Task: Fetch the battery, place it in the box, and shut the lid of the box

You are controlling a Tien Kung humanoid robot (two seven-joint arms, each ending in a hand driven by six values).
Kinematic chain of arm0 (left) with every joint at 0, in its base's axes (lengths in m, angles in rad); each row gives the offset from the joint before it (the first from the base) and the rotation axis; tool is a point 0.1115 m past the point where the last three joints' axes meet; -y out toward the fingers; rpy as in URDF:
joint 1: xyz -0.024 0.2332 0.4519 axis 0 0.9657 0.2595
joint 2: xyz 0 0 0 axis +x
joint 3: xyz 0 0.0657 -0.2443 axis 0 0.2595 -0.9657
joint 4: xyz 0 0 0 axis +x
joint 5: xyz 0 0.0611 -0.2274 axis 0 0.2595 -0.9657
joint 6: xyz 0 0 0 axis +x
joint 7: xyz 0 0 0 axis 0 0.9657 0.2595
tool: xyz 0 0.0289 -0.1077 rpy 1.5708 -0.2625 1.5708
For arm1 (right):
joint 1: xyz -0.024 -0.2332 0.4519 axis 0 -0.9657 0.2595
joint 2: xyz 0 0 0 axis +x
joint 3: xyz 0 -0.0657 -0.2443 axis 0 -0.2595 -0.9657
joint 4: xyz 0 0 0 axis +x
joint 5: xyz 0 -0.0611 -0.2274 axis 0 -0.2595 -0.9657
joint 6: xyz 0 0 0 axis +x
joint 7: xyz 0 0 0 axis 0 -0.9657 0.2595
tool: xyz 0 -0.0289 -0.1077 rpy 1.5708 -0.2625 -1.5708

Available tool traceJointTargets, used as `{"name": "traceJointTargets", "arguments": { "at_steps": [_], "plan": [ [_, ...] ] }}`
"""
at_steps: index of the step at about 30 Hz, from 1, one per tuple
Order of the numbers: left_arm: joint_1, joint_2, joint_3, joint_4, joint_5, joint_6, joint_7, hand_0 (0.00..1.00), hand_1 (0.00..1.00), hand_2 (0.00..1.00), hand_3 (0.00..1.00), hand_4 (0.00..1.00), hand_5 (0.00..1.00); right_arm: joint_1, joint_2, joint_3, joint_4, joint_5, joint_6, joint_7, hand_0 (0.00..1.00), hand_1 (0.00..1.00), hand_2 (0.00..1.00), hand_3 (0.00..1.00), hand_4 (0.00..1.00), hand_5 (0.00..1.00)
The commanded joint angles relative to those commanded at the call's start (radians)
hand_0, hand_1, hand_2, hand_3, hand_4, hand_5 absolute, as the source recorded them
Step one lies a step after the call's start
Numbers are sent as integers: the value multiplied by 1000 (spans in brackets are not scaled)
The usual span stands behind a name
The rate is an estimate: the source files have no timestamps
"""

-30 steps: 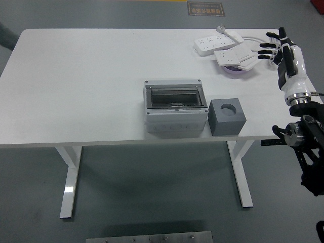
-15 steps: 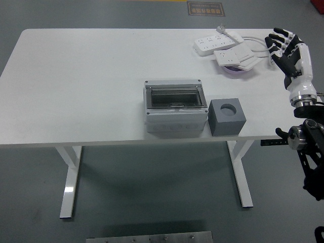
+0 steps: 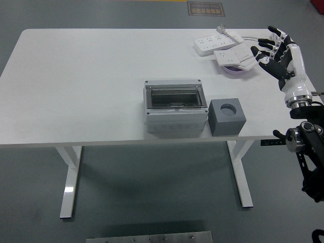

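A white rectangular table (image 3: 91,86) on white metal legs stands on a grey floor. At its far right corner lie two white plastic power strips (image 3: 216,41) (one overlapping the other), their white cable (image 3: 251,38) trailing right. Just beside them, a flat white block (image 3: 236,57) rests on a pale purple round dish (image 3: 234,71).
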State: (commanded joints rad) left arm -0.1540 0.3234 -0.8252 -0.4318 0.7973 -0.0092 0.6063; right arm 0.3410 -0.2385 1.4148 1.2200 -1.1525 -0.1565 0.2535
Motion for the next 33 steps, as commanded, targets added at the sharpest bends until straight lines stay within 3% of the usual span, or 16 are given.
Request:
{"name": "traceJointTargets", "arguments": {
  "at_steps": [11,12,17,18,33],
  "plan": [
    [7,5,12,1,-25,8,-7,852,903,838,820,835,683,-7,5,-2,-14,7,5,-5,754,800,807,909,760,2],
    [7,5,12,1,-26,8,-8,850,901,837,823,835,682,-7,4,-2,-15,7,5,-5,796,841,851,908,773,2],
    [6,5,14,1,-30,10,-10,850,901,837,823,835,682,-8,3,-2,-19,9,5,-5,796,841,851,908,773,2],
    [6,5,14,2,-30,10,-11,849,899,835,825,835,682,-8,3,-2,-21,10,4,-5,851,884,906,912,781,2],
    [12,1,18,2,-37,13,-12,848,899,835,826,836,679,-10,2,-9,-31,27,4,-6,868,885,918,915,816,56]
  ]
}}
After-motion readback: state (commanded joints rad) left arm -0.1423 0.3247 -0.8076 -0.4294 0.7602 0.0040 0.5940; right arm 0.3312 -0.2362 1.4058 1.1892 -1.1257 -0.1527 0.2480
